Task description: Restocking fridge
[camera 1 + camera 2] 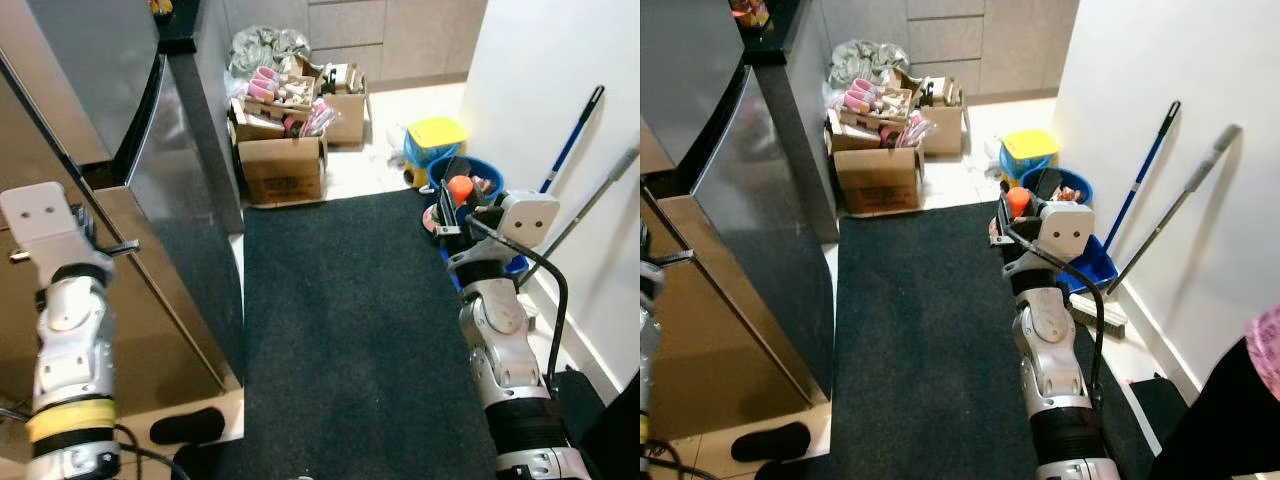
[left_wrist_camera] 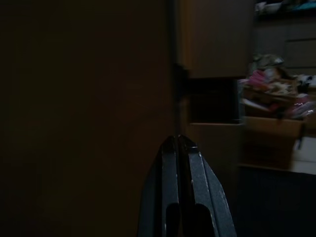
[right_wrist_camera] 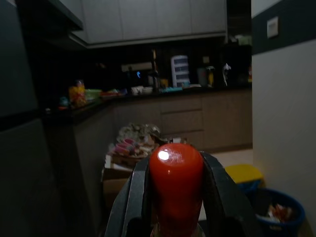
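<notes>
The fridge (image 1: 150, 150) stands on my left, its steel door above a brown lower front, both closed. My left gripper (image 1: 122, 246) is raised close to the fridge front; in the left wrist view its fingers (image 2: 170, 163) are pressed together, shut and empty, pointing at a dark seam. My right gripper (image 1: 455, 200) is held up over the rug's right side, shut on a red-topped bottle (image 3: 176, 173). The red top (image 1: 1017, 199) sticks out between the black fingers (image 3: 136, 197); the bottle's lower part is hidden.
A dark rug (image 1: 340, 330) runs ahead along the fridge. Cardboard boxes (image 1: 283, 165) full of goods stand past it. A yellow bin (image 1: 437, 133), a blue bucket (image 1: 478, 172) and mop handles (image 1: 570, 140) line the white right wall. A black slipper (image 1: 185, 425) lies near my feet.
</notes>
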